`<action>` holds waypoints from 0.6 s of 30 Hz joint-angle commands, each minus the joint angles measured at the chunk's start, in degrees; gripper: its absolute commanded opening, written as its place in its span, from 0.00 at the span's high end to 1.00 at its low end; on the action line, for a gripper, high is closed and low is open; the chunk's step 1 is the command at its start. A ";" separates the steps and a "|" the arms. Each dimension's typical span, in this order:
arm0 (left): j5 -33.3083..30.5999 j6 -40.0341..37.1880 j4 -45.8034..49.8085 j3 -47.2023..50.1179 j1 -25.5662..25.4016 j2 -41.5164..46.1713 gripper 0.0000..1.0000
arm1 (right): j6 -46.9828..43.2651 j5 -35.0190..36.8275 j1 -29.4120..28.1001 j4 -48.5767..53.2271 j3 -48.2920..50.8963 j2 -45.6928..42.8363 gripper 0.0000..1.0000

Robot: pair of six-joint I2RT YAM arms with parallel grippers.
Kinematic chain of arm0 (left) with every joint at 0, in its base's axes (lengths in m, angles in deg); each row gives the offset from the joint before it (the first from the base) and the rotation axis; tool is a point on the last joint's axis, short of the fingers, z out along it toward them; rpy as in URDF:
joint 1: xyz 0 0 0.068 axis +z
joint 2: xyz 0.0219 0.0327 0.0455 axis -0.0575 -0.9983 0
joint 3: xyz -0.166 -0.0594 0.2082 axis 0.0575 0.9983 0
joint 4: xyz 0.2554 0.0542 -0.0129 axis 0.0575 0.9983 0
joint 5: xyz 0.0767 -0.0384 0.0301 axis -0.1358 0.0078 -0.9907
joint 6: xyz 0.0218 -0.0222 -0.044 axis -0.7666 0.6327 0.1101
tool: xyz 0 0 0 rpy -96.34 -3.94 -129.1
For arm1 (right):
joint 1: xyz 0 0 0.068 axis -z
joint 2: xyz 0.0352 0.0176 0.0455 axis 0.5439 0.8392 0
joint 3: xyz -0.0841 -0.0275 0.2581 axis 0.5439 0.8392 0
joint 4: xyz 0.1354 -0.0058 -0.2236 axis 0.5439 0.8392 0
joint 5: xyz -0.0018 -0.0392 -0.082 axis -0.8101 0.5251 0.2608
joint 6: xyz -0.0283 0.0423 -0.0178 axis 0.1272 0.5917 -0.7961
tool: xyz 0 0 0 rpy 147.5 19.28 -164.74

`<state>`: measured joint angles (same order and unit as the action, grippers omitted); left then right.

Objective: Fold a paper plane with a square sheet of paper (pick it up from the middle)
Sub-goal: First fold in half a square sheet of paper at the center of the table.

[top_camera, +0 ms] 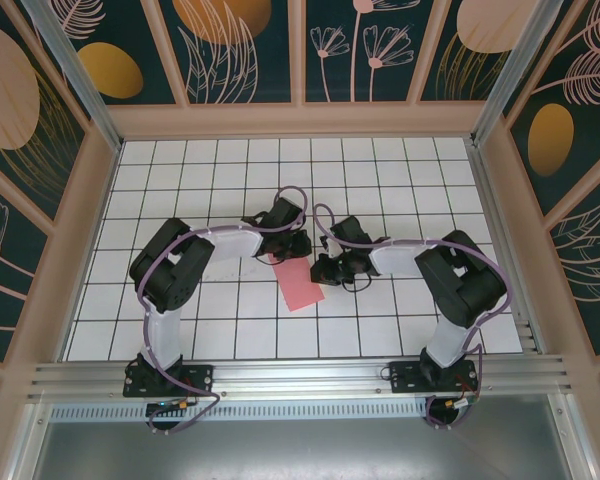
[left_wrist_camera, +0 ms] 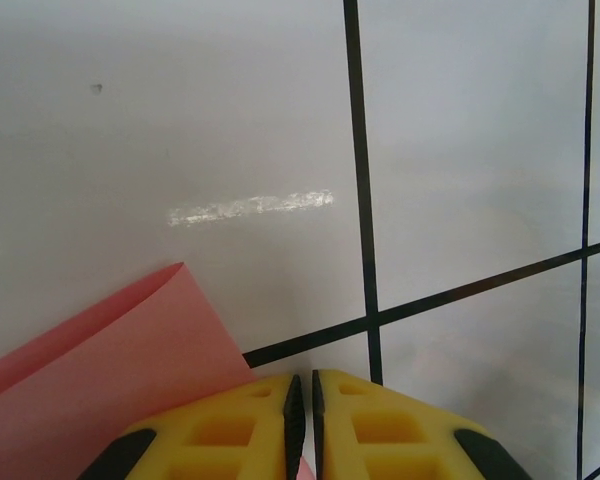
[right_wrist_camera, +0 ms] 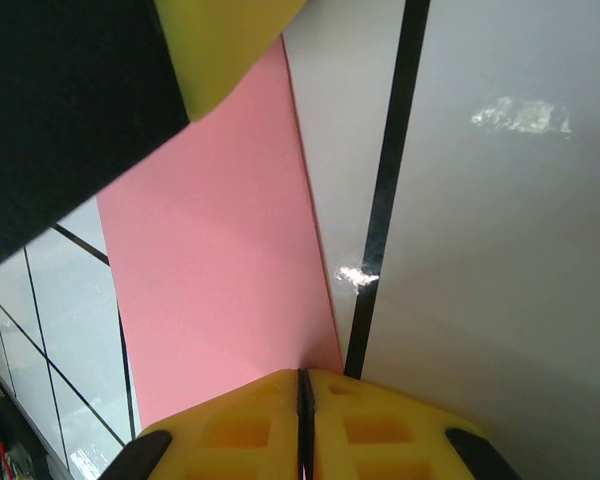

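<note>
A: L gripper [top_camera: 283,253] status?

B: Jaws slightly open, just a narrow gap in the L wrist cam [left_wrist_camera: 303,378]. The pink sheet of paper [left_wrist_camera: 130,370] comes in from its left side and slips under the left finger. A pink sliver shows low in the gap, where the sheet passes beneath the fingers.

A: And the R gripper [top_camera: 323,269]?

B: Clamped tight, no gap btwn the fingers in its own cam [right_wrist_camera: 302,372]. The sheet [right_wrist_camera: 220,260] spreads out ahead of it and to its left, w/ one straight edge running down to the right finger. Looks pinched there.

A: Where's the sheet vs. both, from the top cam?

B: The sheet [top_camera: 300,285] looks like a narrow rectangle, slightly tilted, on the white grid table [top_camera: 230,320]. L gripper is at its far end, R gripper touches its right-hand edge. Most of the sheet lies nearer the arm bases than either gripper.

A: Are the grippers close to each other?

B: Yes. In the R wrist cam a yellow finger of the L gripper [right_wrist_camera: 220,40] sits just ahead, over the sheet's far end, w/ its black body beside it.

A: Is the sheet flat?

B: Can't tell. In the L cam one corner looks raised off the tile.
</note>
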<state>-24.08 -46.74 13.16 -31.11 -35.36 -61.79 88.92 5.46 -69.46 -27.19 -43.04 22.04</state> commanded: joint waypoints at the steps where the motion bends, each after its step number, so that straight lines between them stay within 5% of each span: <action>1: -7.46 -1.63 -0.72 -1.83 3.34 -3.38 0.84 | -1.06 5.18 -1.45 10.01 5.46 4.98 0.88; 18: -8.65 -3.41 -0.23 -3.80 5.85 -4.19 0.82 | -0.61 5.96 -1.98 10.30 5.93 5.25 0.89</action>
<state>-28.01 -48.47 12.54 -34.52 -30.77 -63.95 88.94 5.48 -69.48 -28.76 -42.06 21.90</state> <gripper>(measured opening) 0.182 0.112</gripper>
